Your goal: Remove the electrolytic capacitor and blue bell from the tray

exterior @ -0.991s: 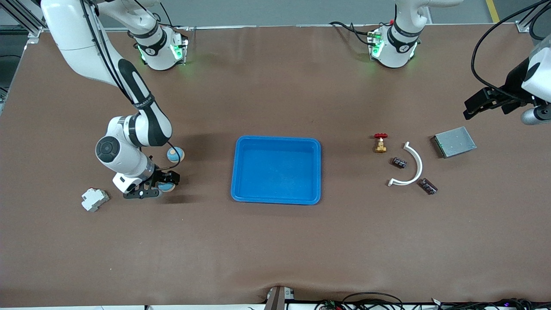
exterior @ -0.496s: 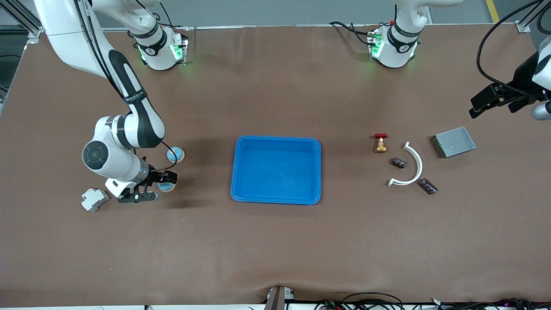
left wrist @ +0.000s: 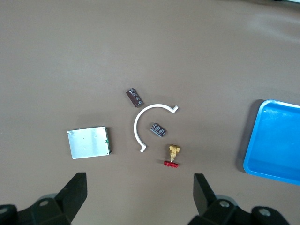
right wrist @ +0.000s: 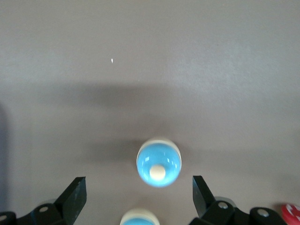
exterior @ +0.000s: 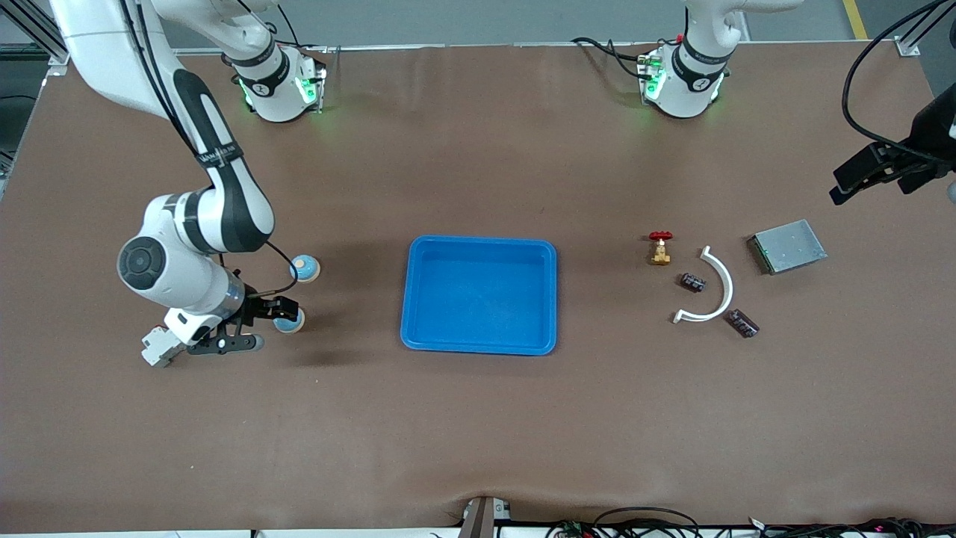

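Observation:
Two blue bells stand toward the right arm's end of the table, one (exterior: 305, 267) farther from the front camera and one (exterior: 288, 321) nearer to it. My right gripper (exterior: 250, 326) hangs open just beside the nearer bell, holding nothing. Its wrist view shows one bell (right wrist: 158, 162) ahead of the right gripper (right wrist: 138, 187) and the other bell (right wrist: 139, 218) at the picture's edge. Two dark capacitors (exterior: 692, 282) (exterior: 743, 323) lie toward the left arm's end. My left gripper (exterior: 859, 173) is open and empty, high over that end. From there the left gripper (left wrist: 139, 187) looks down on both capacitors (left wrist: 158, 129) (left wrist: 135, 96).
A blue tray (exterior: 553, 299) sits mid-table. A white curved strip (exterior: 723, 288), a brass valve with a red handle (exterior: 659, 248) and a grey metal plate (exterior: 788, 246) lie round the capacitors. A white breaker (exterior: 153, 349) lies partly hidden under the right arm.
The right gripper has risen beside the nearer bell, still open. The left gripper has drifted farther toward its end of the table.

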`<state>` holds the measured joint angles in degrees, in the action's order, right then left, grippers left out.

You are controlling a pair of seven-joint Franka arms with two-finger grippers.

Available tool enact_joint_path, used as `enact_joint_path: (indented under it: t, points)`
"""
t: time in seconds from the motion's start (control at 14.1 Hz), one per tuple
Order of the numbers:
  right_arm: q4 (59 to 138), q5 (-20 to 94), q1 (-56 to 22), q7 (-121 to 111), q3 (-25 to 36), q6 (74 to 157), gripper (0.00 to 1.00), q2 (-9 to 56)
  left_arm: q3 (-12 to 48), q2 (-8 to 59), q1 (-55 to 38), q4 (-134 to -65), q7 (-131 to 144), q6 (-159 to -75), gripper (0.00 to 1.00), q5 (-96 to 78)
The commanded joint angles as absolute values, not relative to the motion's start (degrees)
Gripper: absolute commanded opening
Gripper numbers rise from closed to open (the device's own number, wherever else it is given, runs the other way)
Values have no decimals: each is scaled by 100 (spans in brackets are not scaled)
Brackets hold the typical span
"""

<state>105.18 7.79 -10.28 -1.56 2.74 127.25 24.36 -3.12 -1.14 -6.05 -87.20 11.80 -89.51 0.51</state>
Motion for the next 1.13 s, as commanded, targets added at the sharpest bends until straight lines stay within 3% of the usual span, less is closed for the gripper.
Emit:
enact_joint_path:
  t: [0.0, 0.42, 0.78, 1.06]
  points:
    - [10240, 747, -757, -246, 202, 11929, 100, 2128, -316, -149, -607, -8666, 1099, -8754, 100, 44]
    - [10090, 571, -642, -237, 263, 11225, 100, 1486, -290, -79, -615, -8657, 1143, -8736, 100, 35]
    - [9055, 290, -615, -229, 579, 9724, 100, 1336, -334, -79, -598, -8648, 1073, -8754, 100, -35]
    - [8868, 290, -554, -255, 861, 9396, 100, 898, -386, -79, -589, -8648, 1055, -8745, 100, 26]
